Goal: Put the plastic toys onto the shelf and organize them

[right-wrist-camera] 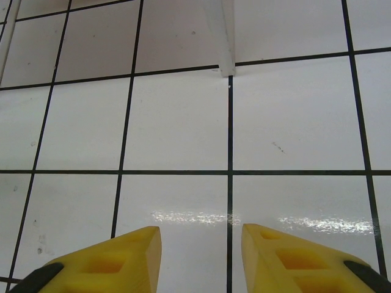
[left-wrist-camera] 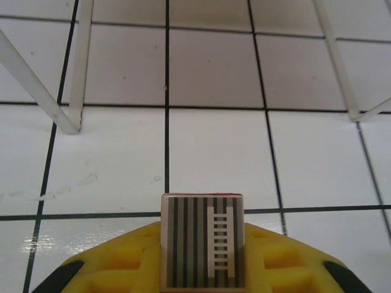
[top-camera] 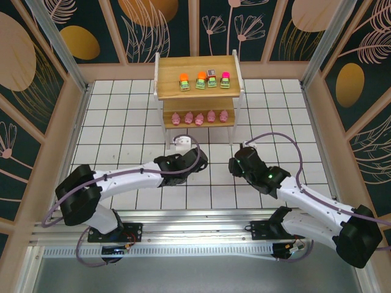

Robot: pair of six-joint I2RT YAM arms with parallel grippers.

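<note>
Plastic toys are nearly all set out on the shelf (top-camera: pixel 183 63): four blocky vehicles (top-camera: pixel 200 80) are lined along the upper tier, five pink pigs (top-camera: pixel 199 118) along the lower. One more toy (left-wrist-camera: pixel 201 250), its top striped grey with a ladder pattern, is clamped between the yellow fingers (left-wrist-camera: pixel 122 268) of the left gripper (left-wrist-camera: pixel 203 232), low over the tiled table (left-wrist-camera: pixel 214 146) just before the shelf legs (left-wrist-camera: pixel 76 91). Placing is judged to be in hand; a lift to free space on the upper tier is called for. The right gripper (right-wrist-camera: pixel 201 232) is held apart, empty.
</note>
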